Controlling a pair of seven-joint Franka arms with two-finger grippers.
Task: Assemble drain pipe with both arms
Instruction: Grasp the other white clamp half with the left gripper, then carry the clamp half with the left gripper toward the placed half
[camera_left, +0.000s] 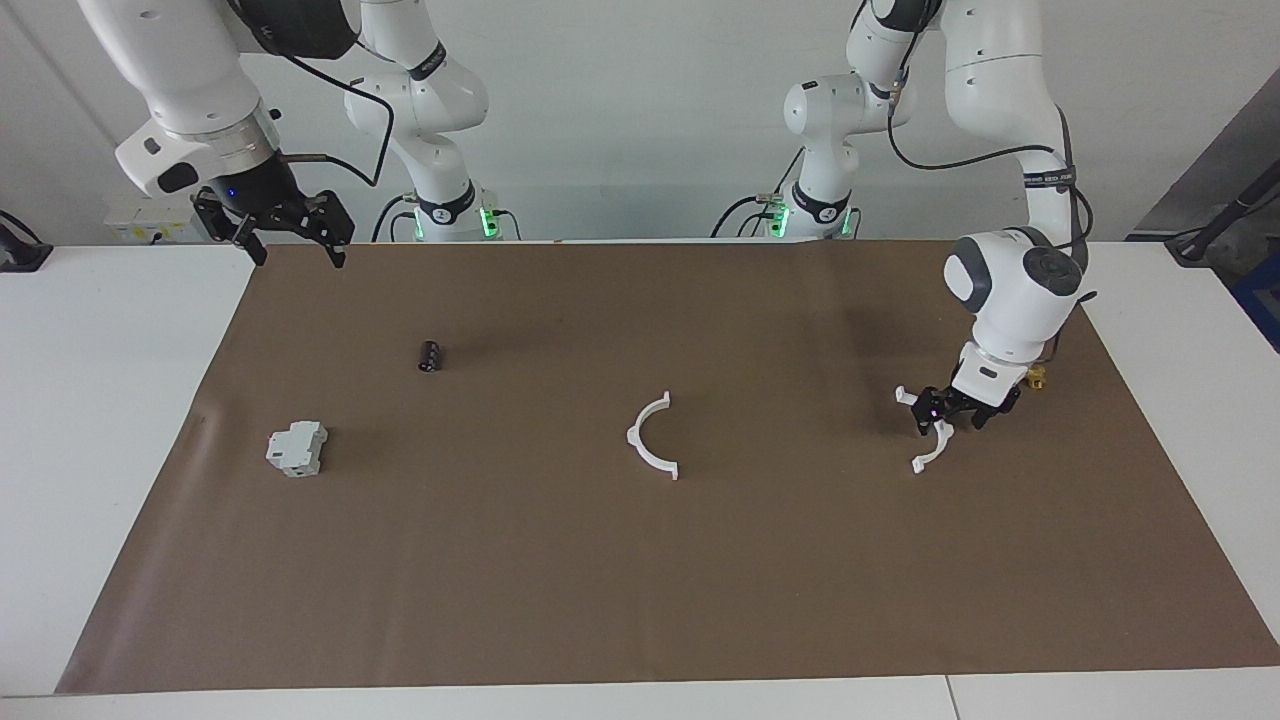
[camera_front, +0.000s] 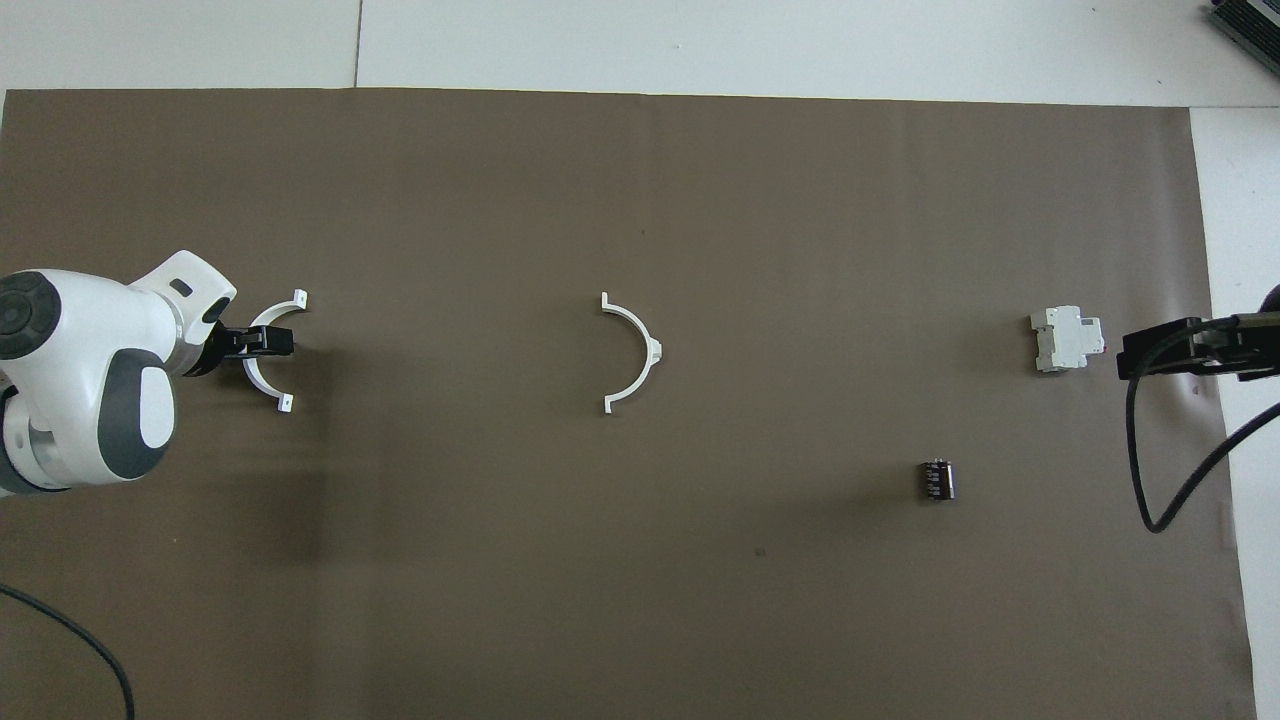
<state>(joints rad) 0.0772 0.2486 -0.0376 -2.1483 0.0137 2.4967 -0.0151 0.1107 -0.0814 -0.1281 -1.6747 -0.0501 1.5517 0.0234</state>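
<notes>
Brown paper covers most of the white worktop (camera_left: 120, 420), and everything on it can be placed from the white half-ring at its middle (camera_left: 655, 440), which lies flat with its tabs pointing toward the left arm's end. Well apart from that middle piece, toward the left arm's end of the worktop, lies the second half-ring (camera_left: 935, 448), its open side facing the middle piece. The left end effector (camera_left: 950, 412) is down at this second half-ring, its black fingers around the middle of the arc, though they are open and merely straddle it. Just beside the left wrist, nearer to the robots than the second half-ring, a small yellow fitting (camera_left: 1037, 377) peeks out.

Toward the right arm's end from the middle half-ring sit a small dark cylinder (camera_left: 430, 355), nearer to the robots, and a grey blocky device (camera_left: 297, 448), closer to that end. The right arm waits with its end effector (camera_left: 290, 245) raised over the middle of the paper's edge at its own end, fingers spread and released, holding nothing
</notes>
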